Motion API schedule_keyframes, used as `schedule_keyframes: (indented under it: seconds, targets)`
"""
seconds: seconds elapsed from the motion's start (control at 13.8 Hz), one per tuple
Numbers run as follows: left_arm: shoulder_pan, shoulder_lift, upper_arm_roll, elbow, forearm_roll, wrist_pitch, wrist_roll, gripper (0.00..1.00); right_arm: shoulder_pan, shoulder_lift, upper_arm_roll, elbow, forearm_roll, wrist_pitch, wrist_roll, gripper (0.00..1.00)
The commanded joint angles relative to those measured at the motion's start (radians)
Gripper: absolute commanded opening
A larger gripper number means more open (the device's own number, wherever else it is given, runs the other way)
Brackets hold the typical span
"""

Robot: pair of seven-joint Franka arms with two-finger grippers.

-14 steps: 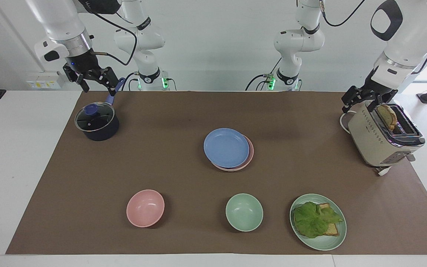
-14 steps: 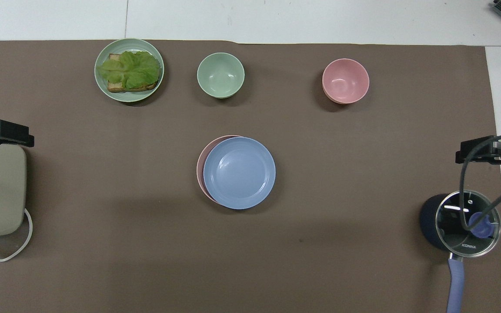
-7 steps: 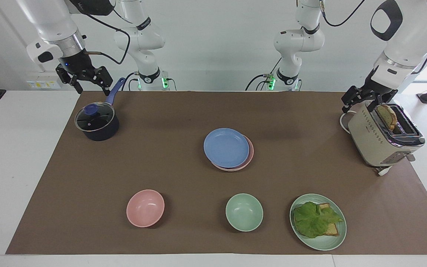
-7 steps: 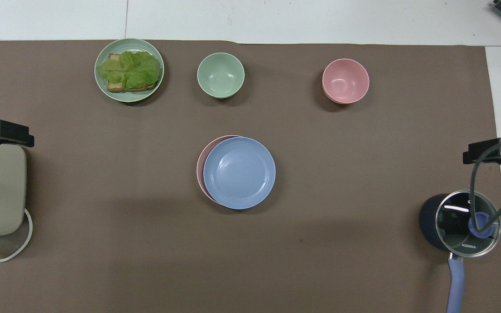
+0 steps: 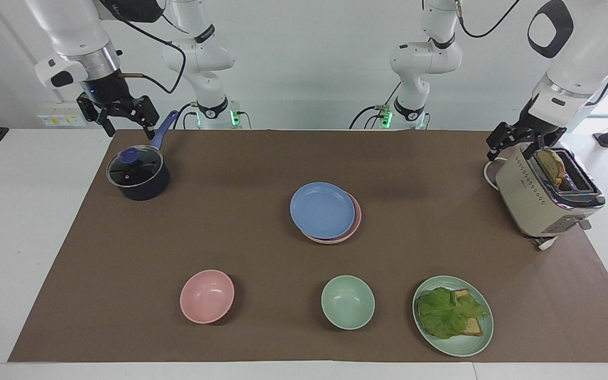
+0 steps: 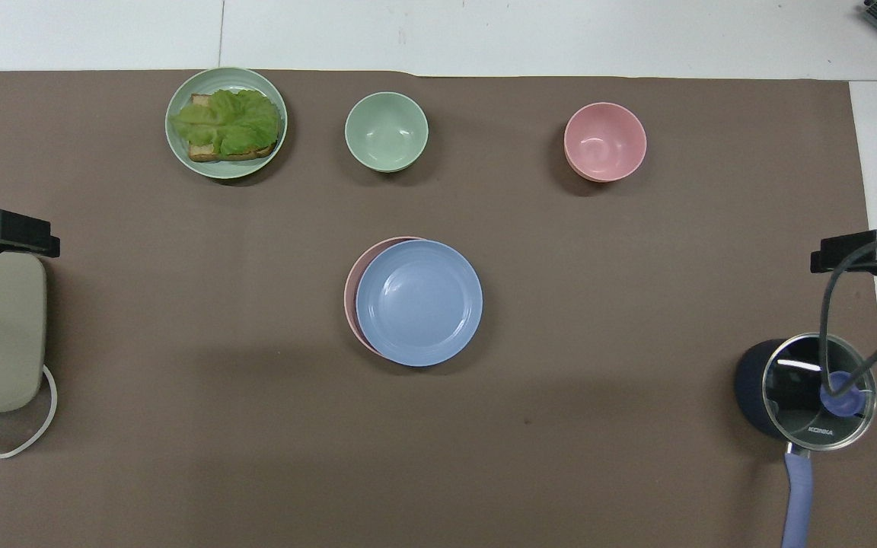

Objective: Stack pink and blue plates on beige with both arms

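The blue plate [image 5: 322,209] [image 6: 419,302] lies on the pink plate [image 5: 357,219] [image 6: 350,289] in the middle of the brown mat; only a crescent of the pink rim shows. No beige plate is in sight. My right gripper [image 5: 129,128] [image 6: 865,255] hangs open and empty over the mat's corner beside the dark pot [image 5: 138,174]. My left gripper [image 5: 512,146] [image 6: 4,232] hangs open and empty over the toaster [image 5: 544,198]. Both are well apart from the plates.
The lidded pot with a blue handle stands at the right arm's end, the beige toaster with a bread slice at the left arm's end. Farthest from the robots stand a pink bowl [image 5: 207,295], a green bowl [image 5: 347,302] and a green plate [image 5: 462,348] with bread and lettuce.
My right gripper has drawn a little outward toward the right arm's end of the table. The left gripper and the plates have not moved.
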Motion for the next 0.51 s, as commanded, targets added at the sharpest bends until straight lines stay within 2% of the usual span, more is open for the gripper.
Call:
schedule_keyframes:
  seconds: [0.0, 0.43]
  targets:
    - [-0.012, -0.005, 0.01, 0.01, 0.015, -0.02, 0.009, 1.0, -0.006, -0.004, 0.005, -0.001, -0.015, -0.001, -0.021, 1.0]
    - [-0.012, -0.005, 0.01, 0.01, 0.015, -0.02, 0.009, 1.0, -0.008, -0.015, 0.006, 0.005, -0.012, -0.032, -0.021, 1.0]
